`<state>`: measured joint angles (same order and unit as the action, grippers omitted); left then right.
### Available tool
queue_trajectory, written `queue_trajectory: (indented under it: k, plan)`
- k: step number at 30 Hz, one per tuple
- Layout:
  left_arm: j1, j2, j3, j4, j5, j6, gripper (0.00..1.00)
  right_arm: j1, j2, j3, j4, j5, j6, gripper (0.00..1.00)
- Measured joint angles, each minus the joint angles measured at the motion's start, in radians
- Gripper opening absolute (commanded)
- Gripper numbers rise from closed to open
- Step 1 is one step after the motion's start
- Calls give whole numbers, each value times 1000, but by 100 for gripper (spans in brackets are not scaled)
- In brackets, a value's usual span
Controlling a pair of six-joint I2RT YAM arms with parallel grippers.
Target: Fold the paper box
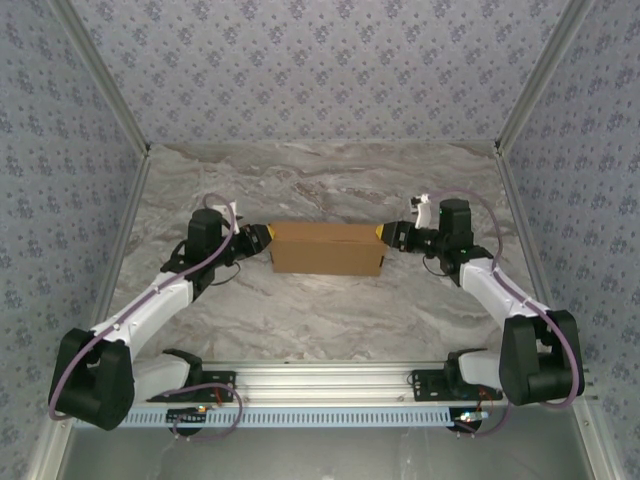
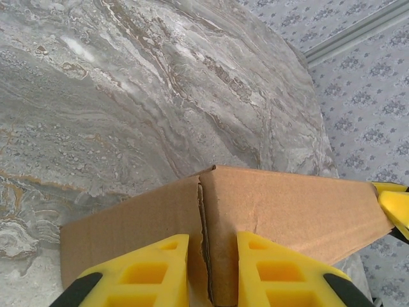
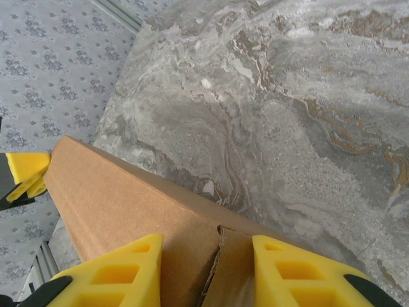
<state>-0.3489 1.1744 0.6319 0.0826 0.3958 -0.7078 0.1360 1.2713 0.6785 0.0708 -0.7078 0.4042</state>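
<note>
Reaching forward with elbows out, left arm (image 1: 150, 305) and right arm (image 1: 495, 285), wrists turned inward, left tool (image 1: 262, 240) and right tool (image 1: 384, 236) pointing at each other, held low, yellow fingers (image 2: 147, 272) of both parted

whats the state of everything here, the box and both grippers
paper box, folded up into a box shape, corner seams at both ends slightly gaping
left gripper, at the box's left end, fingers astride the corner seam; clamped or not, cannot tell
right gripper, part open, fingers a little apart astride the box's right end corner
</note>
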Motion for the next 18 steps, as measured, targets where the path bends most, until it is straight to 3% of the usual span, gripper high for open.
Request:
queue_trajectory:
  k: [4, 9, 18]
  plan:
    - [-1, 8, 47, -54, 0, 1, 28, 0, 34, 68, -84, 10, -1, 45]
    - [-11, 22, 100, -143, -21, 10, 43, 2, 99, 185, -198, 32, -13, 54]
    - [-12, 45, 179, -277, -57, 34, 60, 2, 106, 326, -337, 77, -58, 59]
